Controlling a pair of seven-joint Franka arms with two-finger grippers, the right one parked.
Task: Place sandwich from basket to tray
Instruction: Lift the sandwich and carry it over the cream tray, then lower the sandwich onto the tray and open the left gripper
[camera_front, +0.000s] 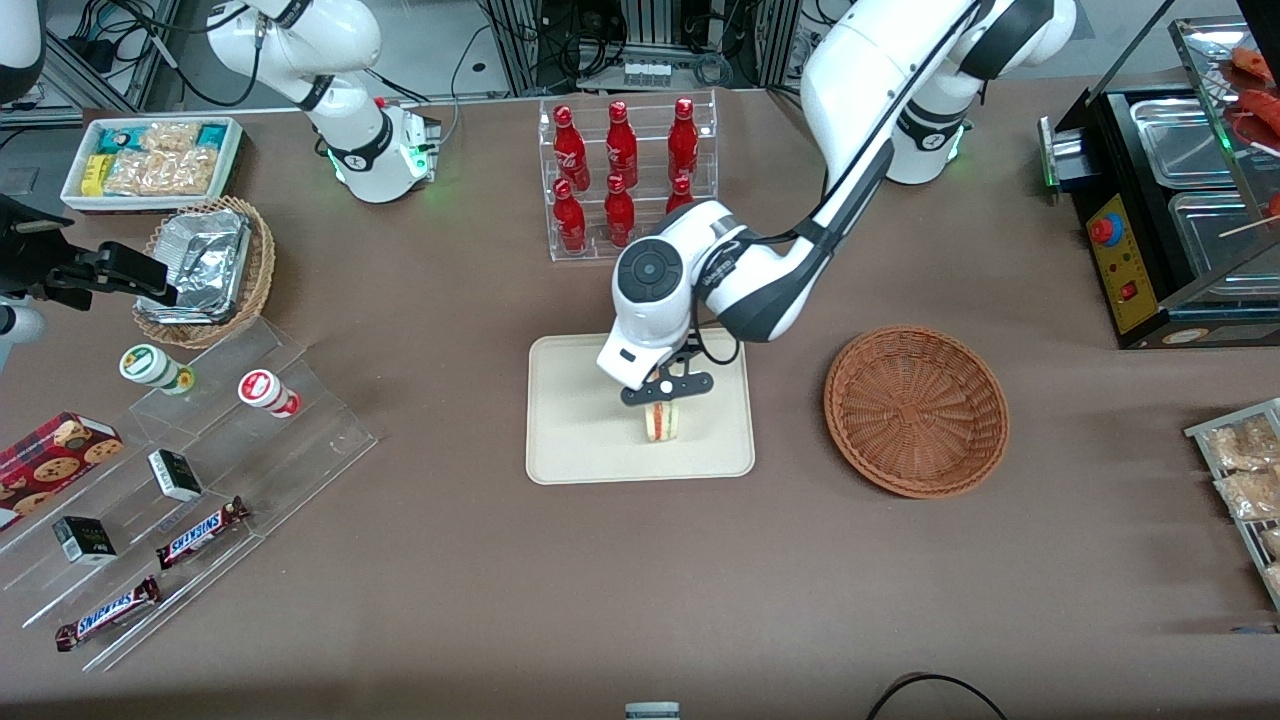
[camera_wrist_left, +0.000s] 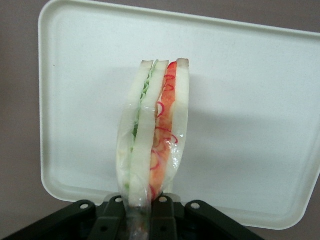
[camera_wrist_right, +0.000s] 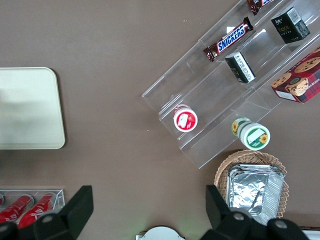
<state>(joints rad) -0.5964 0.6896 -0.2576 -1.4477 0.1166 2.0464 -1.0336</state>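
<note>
The sandwich (camera_front: 661, 422) is a wrapped wedge of white bread with green, pink and red filling, standing on edge over the cream tray (camera_front: 570, 440). My left gripper (camera_front: 664, 398) is directly above it and shut on its top. In the left wrist view the sandwich (camera_wrist_left: 152, 132) hangs between the black fingers (camera_wrist_left: 170, 217) with the tray (camera_wrist_left: 250, 100) beneath; I cannot tell whether it touches the tray. The reddish-brown woven basket (camera_front: 916, 409) lies empty beside the tray, toward the working arm's end of the table.
A clear rack of red bottles (camera_front: 625, 175) stands farther from the front camera than the tray. Clear stepped shelves with snacks (camera_front: 190, 480) and a tan foil-lined basket (camera_front: 208, 268) lie toward the parked arm's end. A black food warmer (camera_front: 1170, 200) is at the working arm's end.
</note>
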